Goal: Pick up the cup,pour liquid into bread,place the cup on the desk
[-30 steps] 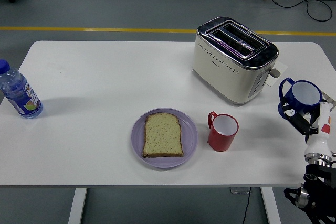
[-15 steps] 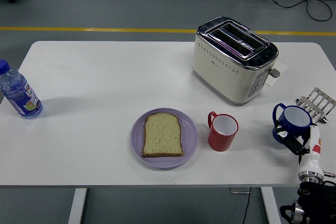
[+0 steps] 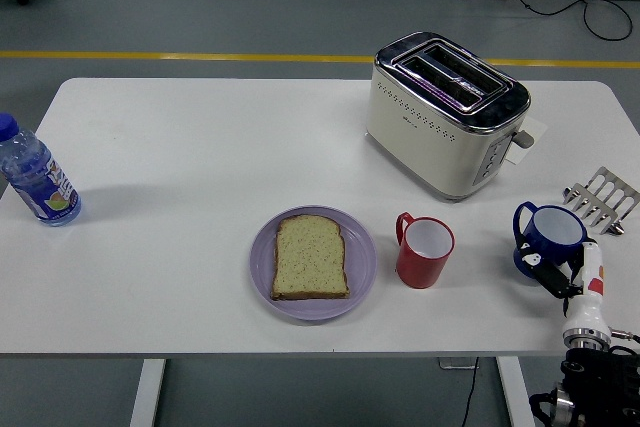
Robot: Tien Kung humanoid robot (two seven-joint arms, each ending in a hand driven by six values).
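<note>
Gripping the blue cup (image 3: 548, 239) near the table's (image 3: 180, 157) right edge, the right hand (image 3: 570, 277) has its fingers closed around it. Leftward sit a red cup (image 3: 426, 252) and bread (image 3: 310, 257) on a purple plate (image 3: 362, 265); behind stands a toaster (image 3: 445, 112).

A cream toaster (image 3: 447, 114) stands on the white tabletop (image 3: 200, 147), up and left of the hand. A red mug (image 3: 426, 251) sits left of the hand. A water bottle (image 3: 36, 176) lies far left. A metal rack (image 3: 603, 197) rests just above the hand.
</note>
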